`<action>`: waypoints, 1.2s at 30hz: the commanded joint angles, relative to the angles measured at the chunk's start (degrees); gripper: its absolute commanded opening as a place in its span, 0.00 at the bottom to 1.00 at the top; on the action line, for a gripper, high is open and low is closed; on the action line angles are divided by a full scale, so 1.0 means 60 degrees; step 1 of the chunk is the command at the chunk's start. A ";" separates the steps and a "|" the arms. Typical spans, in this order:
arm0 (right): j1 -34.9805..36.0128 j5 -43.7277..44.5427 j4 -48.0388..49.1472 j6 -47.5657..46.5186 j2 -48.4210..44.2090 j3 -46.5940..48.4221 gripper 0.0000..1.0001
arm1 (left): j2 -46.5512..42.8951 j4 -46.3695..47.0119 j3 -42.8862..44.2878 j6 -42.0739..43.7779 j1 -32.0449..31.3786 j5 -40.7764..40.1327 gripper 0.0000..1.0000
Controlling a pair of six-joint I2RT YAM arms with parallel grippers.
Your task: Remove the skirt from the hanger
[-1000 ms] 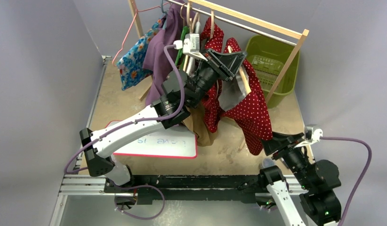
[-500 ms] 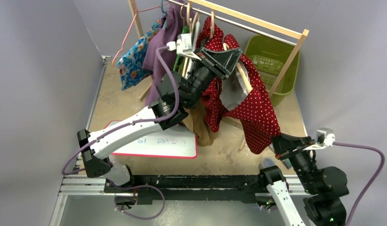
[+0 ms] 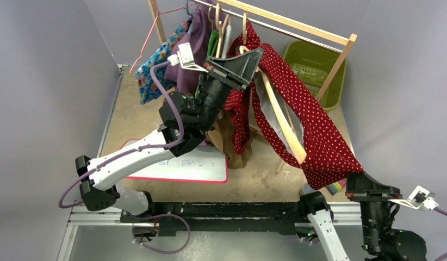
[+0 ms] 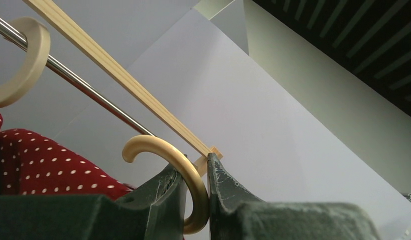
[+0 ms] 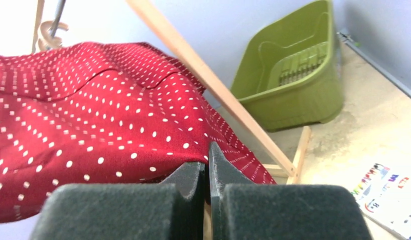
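Note:
The red white-dotted skirt [image 3: 319,130] hangs stretched from the wooden hanger [image 3: 282,124] down to the near right. My left gripper [image 3: 247,54] is up at the rack, shut on the hanger's pale hook [image 4: 166,150], which sits between its two fingers [image 4: 193,167]. The hook lies just below the metal rail [image 4: 88,92]; I cannot tell whether they touch. My right gripper [image 3: 358,180] is well above the table at the near right, shut on the skirt's hem [image 5: 143,125], the cloth pinched between its jaws [image 5: 207,156].
Floral [image 3: 153,68], purple [image 3: 186,60] and tan [image 3: 228,138] garments hang on the same wooden rack [image 3: 330,70]. A green basket [image 3: 314,68] stands at the back right. A whiteboard [image 3: 183,163] lies near the left arm. A colourful card [image 3: 334,188] is by the right base.
My right gripper has shut on the skirt's hem and drawn it back to the near right, stretching the skirt. The left arm has shifted up and left with the hanger.

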 commanded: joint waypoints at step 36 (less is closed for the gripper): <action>0.0093 -0.1783 0.4248 -0.3213 0.5440 0.1911 0.00 | -0.0984 0.0537 -0.2075 -0.3648 0.0115 0.3453 0.00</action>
